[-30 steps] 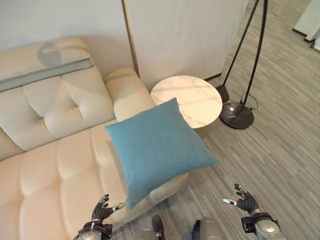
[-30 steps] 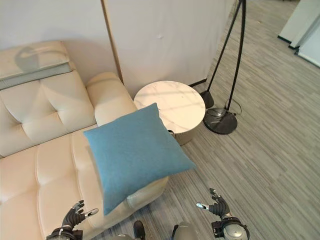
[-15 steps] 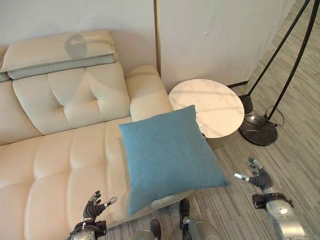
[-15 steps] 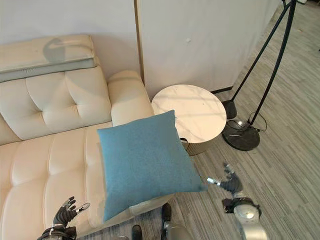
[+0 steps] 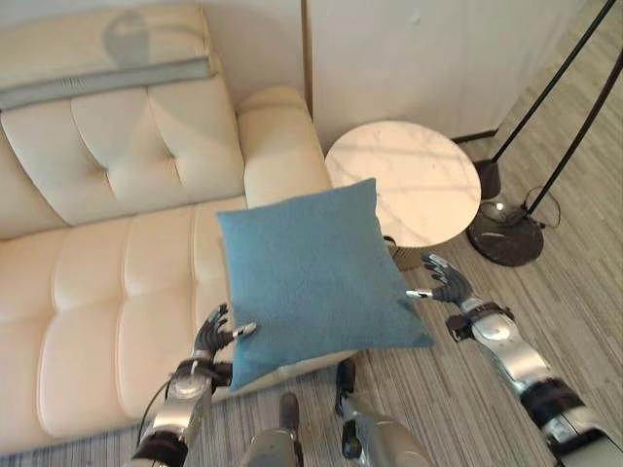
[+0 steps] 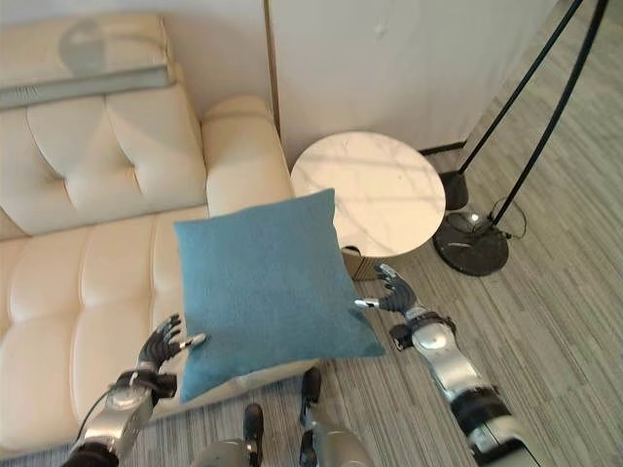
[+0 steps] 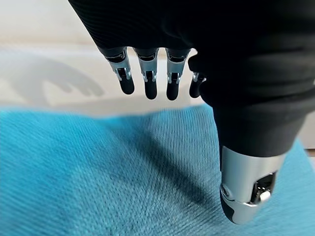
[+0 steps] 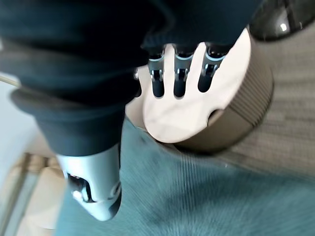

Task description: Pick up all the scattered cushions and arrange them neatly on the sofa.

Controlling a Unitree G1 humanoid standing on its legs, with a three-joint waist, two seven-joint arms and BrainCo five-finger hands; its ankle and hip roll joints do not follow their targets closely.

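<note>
Item 1, blue cushion [image 5: 311,272]: square, woven cover, lying tilted across the front edge of the cream sofa [image 5: 107,282] at its armrest end, its 5 o'clock corner overhanging the floor.

Item 2, left hand [image 5: 216,336]: sitting at the cushion's 8 o'clock corner, fingers spread and nearly straight, thumb pointing toward the fabric. In its wrist view the fingertips are hanging over the sofa beside the cushion, only the thumb above the weave, gripping nothing.

Item 3, right hand [image 5: 444,283]: sitting at the cushion's 3 o'clock edge, fingers relaxed and apart, thumb reaching toward the cover; whether it is touching cannot be told. Nothing held.

Item 4, round marble side table [image 5: 404,185]: standing at 1 o'clock from the cushion, just beside the sofa armrest.

Item 5, black floor lamp base [image 5: 504,233]: standing at 3 o'clock from the table, well apart from the cushion.

Handling note: the step appears to be a 2-handed pickup. Both hands should be closing in on opposite edges together, pressing evenly so the soft filling is compressing rather than folding. The overhanging corner is likely to sag or slip floorward if 1 side is leading. The lift should be carrying toward 11 o'clock, setting the cushion upright against the tufted backrest [image 5: 127,146].
</note>
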